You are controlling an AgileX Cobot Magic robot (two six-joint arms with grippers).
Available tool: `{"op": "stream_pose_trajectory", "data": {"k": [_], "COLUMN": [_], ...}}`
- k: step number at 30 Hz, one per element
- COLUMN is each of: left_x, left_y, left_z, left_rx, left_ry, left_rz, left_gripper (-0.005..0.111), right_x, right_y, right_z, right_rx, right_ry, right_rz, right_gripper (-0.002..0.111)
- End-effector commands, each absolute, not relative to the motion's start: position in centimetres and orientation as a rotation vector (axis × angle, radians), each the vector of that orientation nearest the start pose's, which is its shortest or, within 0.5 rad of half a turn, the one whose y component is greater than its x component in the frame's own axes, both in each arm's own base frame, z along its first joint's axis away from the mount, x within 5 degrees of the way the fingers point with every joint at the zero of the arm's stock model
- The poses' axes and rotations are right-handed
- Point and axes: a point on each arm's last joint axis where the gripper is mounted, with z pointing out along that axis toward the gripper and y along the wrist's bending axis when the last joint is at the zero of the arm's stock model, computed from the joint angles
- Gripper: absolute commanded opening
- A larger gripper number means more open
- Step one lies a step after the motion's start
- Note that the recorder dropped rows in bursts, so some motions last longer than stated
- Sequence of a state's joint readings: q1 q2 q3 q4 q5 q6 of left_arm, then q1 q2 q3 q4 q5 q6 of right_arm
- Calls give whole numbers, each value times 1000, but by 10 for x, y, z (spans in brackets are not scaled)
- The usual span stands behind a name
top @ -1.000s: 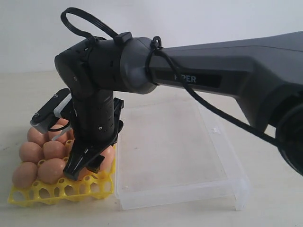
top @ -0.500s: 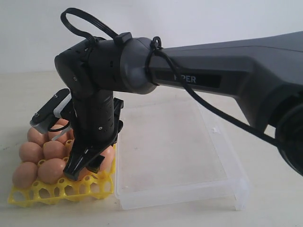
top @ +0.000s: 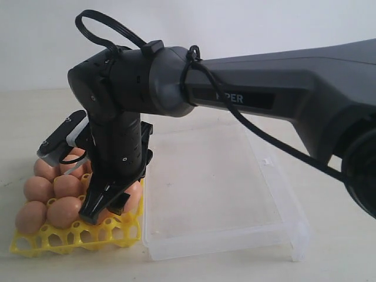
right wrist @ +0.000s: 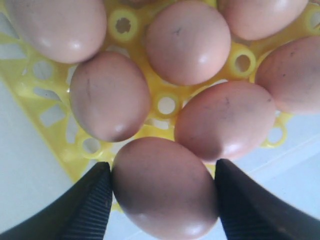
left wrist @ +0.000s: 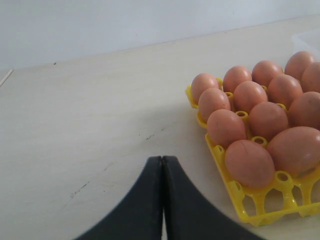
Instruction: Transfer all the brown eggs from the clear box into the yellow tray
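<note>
Right end effector [right wrist: 162,170] is partly open around an egg [right wrist: 165,197] at the tray's [right wrist: 166,105] edge; left end effector [left wrist: 161,165] is closed over the table [left wrist: 75,125].

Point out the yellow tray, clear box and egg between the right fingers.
yellow tray [top: 76,245]: exterior view, front lattice.
clear box [top: 223,242]: exterior view, front wall.
egg between the right fingers [right wrist: 165,190]: right wrist view, middle.

Bright, even, diffuse light; shadows are faint. Small glossy highlights sit on the brown eggs [right wrist: 187,42]. All views are slightly soft and washed out.
</note>
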State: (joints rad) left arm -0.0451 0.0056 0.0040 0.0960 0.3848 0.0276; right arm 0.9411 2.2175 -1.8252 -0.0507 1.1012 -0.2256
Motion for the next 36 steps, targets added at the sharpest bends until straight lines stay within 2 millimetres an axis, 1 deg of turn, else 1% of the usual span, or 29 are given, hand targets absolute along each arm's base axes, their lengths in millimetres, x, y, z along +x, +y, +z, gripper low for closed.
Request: {"op": "stream_pose_trajectory", "data": {"k": [1,4,8,14,18,21,26,28,36], "left_x": [53,53,53,53,53,53,53,53,53], "left_y": [0,0,0,0,0,0,0,0,0], "left_z": [179,179,179,179,179,179,179,179,179], "left_rx": [125,125,125,125,125,125,125,125,125], "left_ry": [1857,1857,1857,1857,1857,1857,1857,1857,1857], "left_rz": [73,73,73,73,73,73,73,73,73], "left_gripper": [0,0,0,0,0,0,0,0,0], "right_x": [276,275,271,271,274,274,274,275,278], "right_y": [372,372,374,374,373,373,372,372,365], "right_z": [184,185,187,187,187,187,192,198,235], "right_rx": [-1663,-1657,-1641,-1641,-1596,-1587,-1578,-1560,-1443], "right_ry": [2445,2452,2474,2474,2493,2498,2483,2463,2378], "right_rz": [25,46,108,108,69,69,71,69,27], "right_gripper": [50,55,58,58,62,62,62,62,62]}}
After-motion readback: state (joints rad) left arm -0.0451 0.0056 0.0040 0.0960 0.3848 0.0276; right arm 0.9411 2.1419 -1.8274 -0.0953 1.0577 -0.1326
